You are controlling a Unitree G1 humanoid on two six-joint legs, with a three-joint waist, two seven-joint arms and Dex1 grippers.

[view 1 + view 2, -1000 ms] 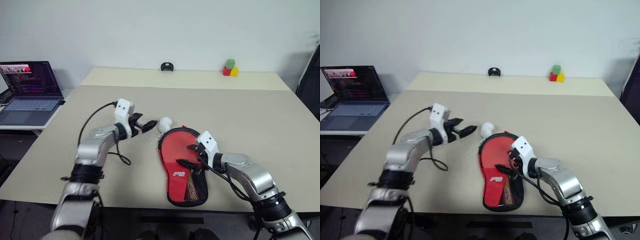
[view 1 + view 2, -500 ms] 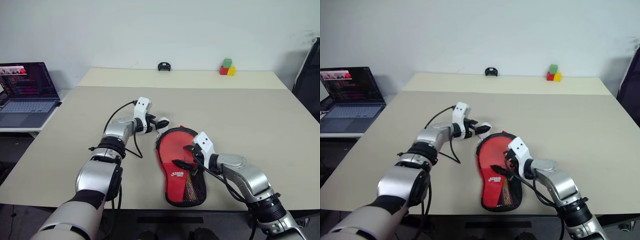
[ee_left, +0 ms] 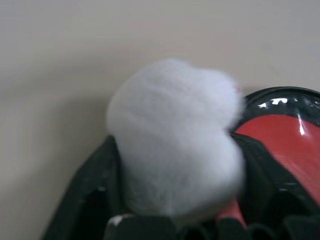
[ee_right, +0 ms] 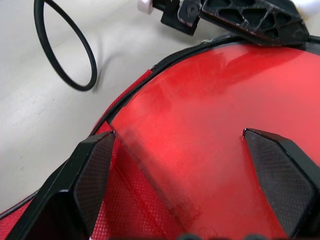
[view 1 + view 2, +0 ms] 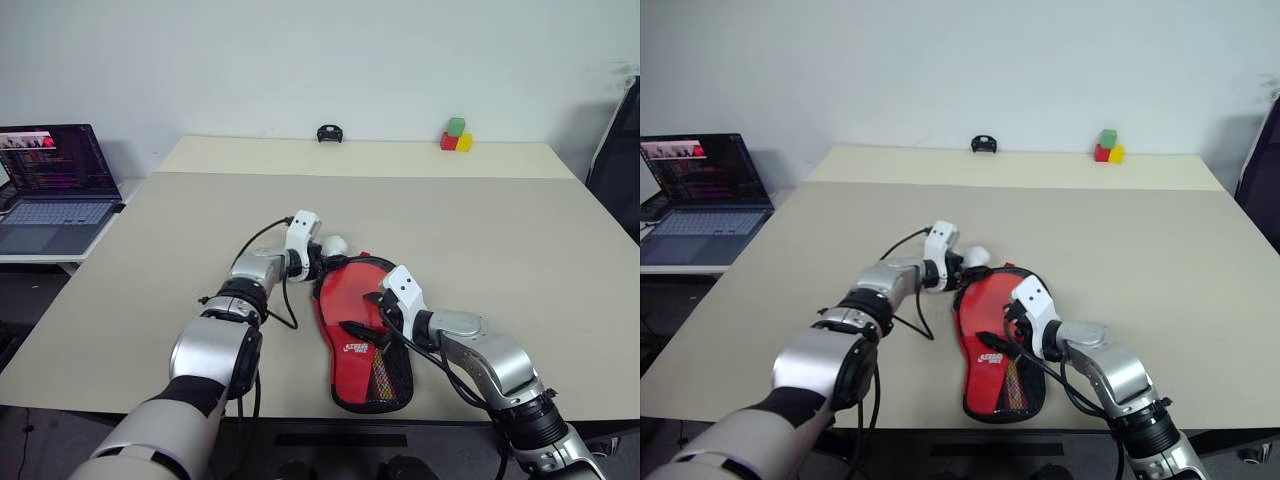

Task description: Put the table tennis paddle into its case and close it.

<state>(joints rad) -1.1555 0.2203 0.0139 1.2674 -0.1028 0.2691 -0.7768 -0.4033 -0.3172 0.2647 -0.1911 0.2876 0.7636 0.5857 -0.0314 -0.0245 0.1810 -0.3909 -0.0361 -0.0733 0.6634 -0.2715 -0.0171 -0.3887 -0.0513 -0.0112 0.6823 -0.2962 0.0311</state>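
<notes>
Paddle (image 5: 350,305) lies in case (image 5: 392,385), handle end toward robot, case open at the far rim, near bench (image 5: 500,240) front edge. L tool (image 5: 322,258) sits at the case's far end w/ its 2 fingers around the white plush charm; can't tell if it's gripped or just bracketed. R tool (image 5: 372,315) hangs over the red face, jaws wide, holding nothing. Step, as I read it: taking hold of the charm to pull the zip. Next probably needs the charm held firmly, then R pinning the case while L pulls the zip shut.
</notes>
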